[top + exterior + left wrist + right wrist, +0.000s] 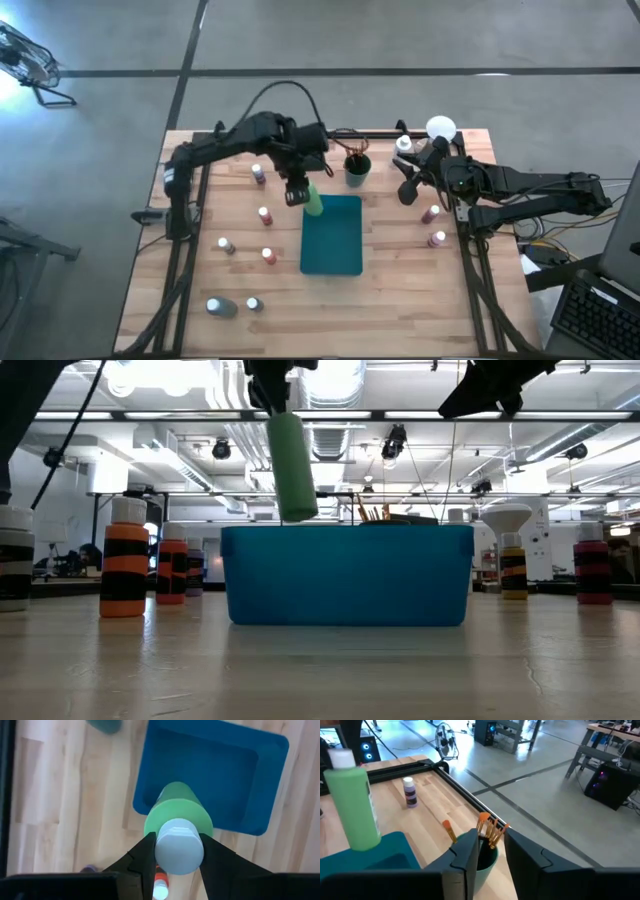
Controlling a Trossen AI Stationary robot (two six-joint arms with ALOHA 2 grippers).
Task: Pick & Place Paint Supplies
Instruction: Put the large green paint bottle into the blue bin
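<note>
Left pincer (297,192) clamped on the white cap of the light-green bottle (314,200); bottle held clear of the table (400,300), over the far-left corner of the teal tray (333,240); left wrist view shows both fingers (142,857) pressed to the cap, bottle body over the tray rim; low view shows the bottle (292,465) hanging tilted above the tray wall (348,575), not touching it, which the high view cannot settle.

Right pincer (404,185) near the far right of the table, well above and to the right of the dark cup (357,170); right wrist view shows its fingers (465,860) slightly apart with nothing between them, pointing toward the cup (482,857) of brushes (490,830); one brush tip (449,831) sticks out apart from the bunch; only this view shows the brush bristles clearly.

Small white-capped bottles (265,215) scattered left of the tray, two more (432,214) on the right; low view shows them standing upright (124,565); white-domed object (440,128) at the far right edge.
</note>
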